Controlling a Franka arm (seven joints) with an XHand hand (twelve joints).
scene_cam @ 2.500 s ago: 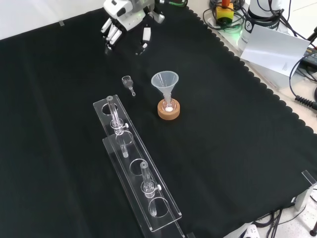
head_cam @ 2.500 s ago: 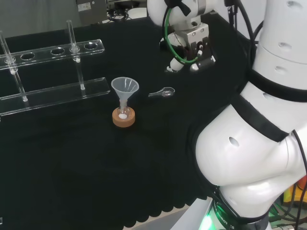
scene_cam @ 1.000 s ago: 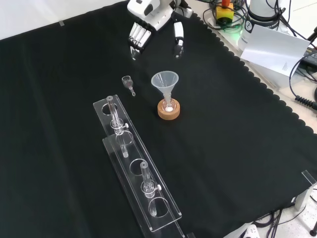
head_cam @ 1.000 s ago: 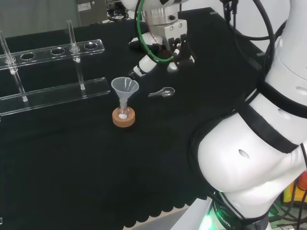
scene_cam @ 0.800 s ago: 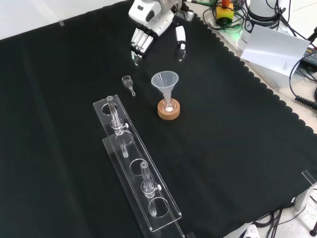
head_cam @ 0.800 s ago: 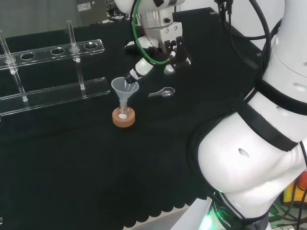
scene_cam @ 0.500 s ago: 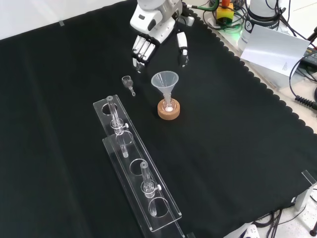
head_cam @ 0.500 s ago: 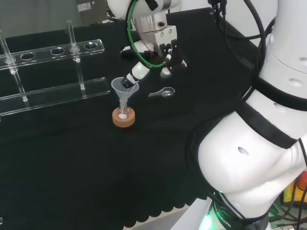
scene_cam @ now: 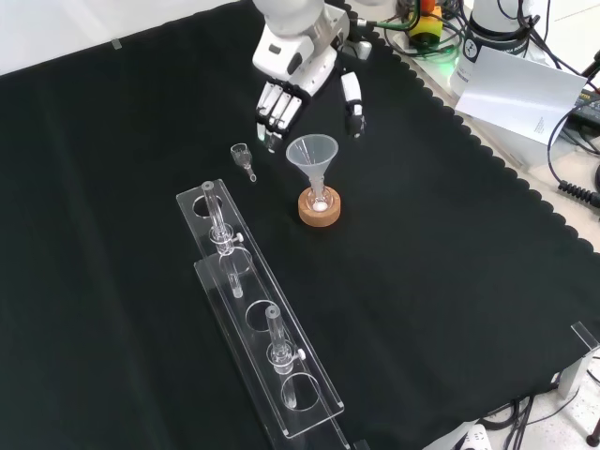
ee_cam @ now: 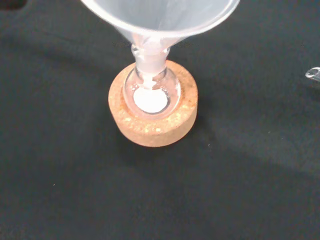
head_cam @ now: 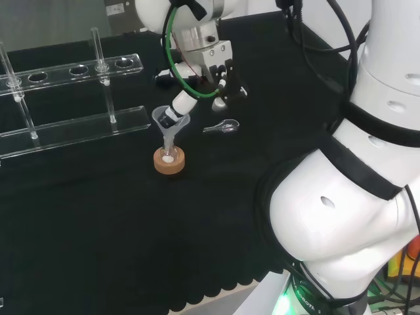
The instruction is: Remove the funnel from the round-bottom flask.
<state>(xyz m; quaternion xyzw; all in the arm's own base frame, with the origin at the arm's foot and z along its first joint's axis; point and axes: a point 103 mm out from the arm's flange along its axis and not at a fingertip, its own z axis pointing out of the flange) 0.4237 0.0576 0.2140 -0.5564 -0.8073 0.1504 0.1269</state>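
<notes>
A clear funnel stands with its stem in a small round-bottom flask, which rests on a cork ring in the middle of the cloth. The wrist view looks down past the funnel at the flask, white powder in its bottom, and the cork ring. In the front view the hand hangs open just beyond the funnel. Its straight fingers are on the left of the rim and its thumb on the right, neither touching. In the head view a fingertip overlaps the funnel's rim.
A small clear glass piece lies on the cloth left of the funnel in the front view. A long clear tube rack with two upright tubes stands nearer the camera. Paper and cables lie past the cloth's scalloped right edge.
The hand has come down from the far edge of the cloth toward the funnel and now brackets its rim. Funnel, flask and rack have stayed put.
</notes>
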